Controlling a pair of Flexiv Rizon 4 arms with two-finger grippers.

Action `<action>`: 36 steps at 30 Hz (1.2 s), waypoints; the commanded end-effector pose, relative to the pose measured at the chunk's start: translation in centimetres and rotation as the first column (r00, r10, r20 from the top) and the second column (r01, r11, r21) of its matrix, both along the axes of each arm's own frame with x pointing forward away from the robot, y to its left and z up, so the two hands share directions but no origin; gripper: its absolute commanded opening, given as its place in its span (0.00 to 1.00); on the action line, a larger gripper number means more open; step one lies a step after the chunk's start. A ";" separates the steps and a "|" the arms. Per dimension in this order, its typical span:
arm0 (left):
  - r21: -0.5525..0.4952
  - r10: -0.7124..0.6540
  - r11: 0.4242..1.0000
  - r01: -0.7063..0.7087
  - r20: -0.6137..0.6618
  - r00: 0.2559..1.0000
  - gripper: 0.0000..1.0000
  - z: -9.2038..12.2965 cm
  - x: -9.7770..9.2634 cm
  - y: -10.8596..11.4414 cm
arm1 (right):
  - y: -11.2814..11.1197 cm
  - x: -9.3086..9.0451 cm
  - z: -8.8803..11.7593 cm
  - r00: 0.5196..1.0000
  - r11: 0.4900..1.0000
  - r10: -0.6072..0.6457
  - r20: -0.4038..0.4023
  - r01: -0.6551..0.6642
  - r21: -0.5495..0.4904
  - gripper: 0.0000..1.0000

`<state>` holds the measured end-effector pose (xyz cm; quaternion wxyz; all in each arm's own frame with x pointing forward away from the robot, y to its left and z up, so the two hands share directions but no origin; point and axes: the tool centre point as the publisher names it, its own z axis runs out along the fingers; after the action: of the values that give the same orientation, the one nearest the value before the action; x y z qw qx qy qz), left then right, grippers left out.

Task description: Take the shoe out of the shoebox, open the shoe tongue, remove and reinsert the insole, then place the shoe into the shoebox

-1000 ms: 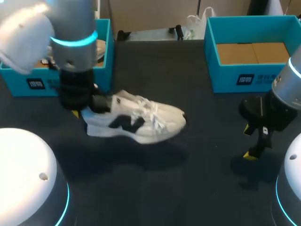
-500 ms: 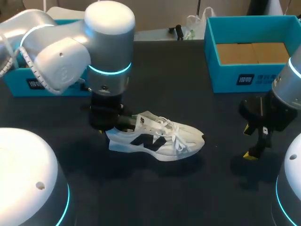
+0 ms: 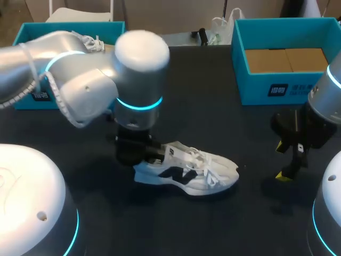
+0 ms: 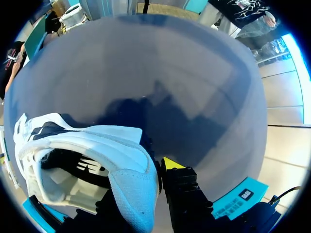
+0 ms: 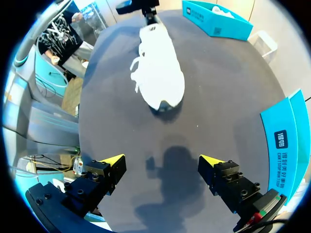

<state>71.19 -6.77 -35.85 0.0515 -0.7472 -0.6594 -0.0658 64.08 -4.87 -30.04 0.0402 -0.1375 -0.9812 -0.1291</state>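
Left gripper (image 3: pixel 149 154) is clamped on the heel of the white sneaker (image 3: pixel 186 170). In the left wrist view the padded heel collar sits between its fingers, one yellow tip outside the collar and the other finger inside the opening. The sneaker lies lengthwise near the middle of the dark table (image 3: pixel 213 106), toe pointing towards the right arm. Its sole is at the surface or just above it; I cannot tell which. It is out of both boxes, well apart from the left shoebox (image 3: pixel 32 96), which holds a second white shoe (image 3: pixel 88 41), and from the right shoebox (image 3: pixel 266 88).

Right gripper (image 5: pixel 161 162) hangs over bare table near the right edge, fingers spread wide and holding nothing, with the sneaker's toe ahead of it.

Taking the shoe out looks done, and setting it down is the step in hand. Next comes the tongue. That calls for the left gripper to steady the heel while the right one reaches the laces (image 3: pixel 205 165) and lifts the tongue up and forward.
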 end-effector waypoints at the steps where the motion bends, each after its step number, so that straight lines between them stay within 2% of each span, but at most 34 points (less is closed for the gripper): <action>1: 0.007 0.006 1.000 -0.006 0.010 1.000 0.00 -1.3 -0.1 -1.7 | 0.0 -0.1 0.0 1.000 1.000 -0.001 0.002 0.001 -0.002 1.00; 24: 0.027 -0.006 1.000 0.005 0.040 0.999 0.01 -4.0 0.0 -2.6 | 0.0 -0.1 0.0 1.000 1.000 -0.001 0.002 0.001 -0.002 1.00; 25: 0.026 -0.006 1.000 0.005 0.040 0.999 0.07 -4.0 0.0 -2.6 | 0.0 -0.1 0.0 1.000 1.000 -0.001 0.002 0.001 -0.002 1.00; 26: 0.021 -0.007 1.000 0.007 0.039 0.999 0.24 -4.0 0.0 -2.6 | 0.0 -0.1 0.0 1.000 1.000 -0.001 0.002 0.001 -0.002 1.00; 28: 0.007 -0.008 1.000 0.007 0.040 0.999 0.63 -3.6 -0.1 -2.3 | 0.0 -0.1 0.0 1.000 1.000 -0.001 0.002 0.001 -0.002 1.00; 29: -0.002 -0.009 1.000 0.009 0.043 0.999 0.86 -3.4 -0.2 -2.2 | 0.0 -0.1 0.0 1.000 1.000 -0.001 0.002 0.001 -0.002 1.00; 30: -0.011 -0.009 1.000 0.010 0.046 0.999 0.99 -3.1 -0.2 -2.1 | 0.0 -0.1 0.0 1.000 1.000 -0.001 0.002 0.001 -0.002 1.00; 36: -0.083 -0.011 0.996 0.016 0.066 0.998 1.00 -0.9 -0.6 -1.5 | 0.0 -0.1 0.0 1.000 1.000 -0.001 0.002 0.001 -0.002 1.00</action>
<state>71.29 -10.05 -38.56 0.0221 -0.7475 -0.6592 -0.0783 64.08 -4.87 -30.04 0.0402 -0.1374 -0.9812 -0.1291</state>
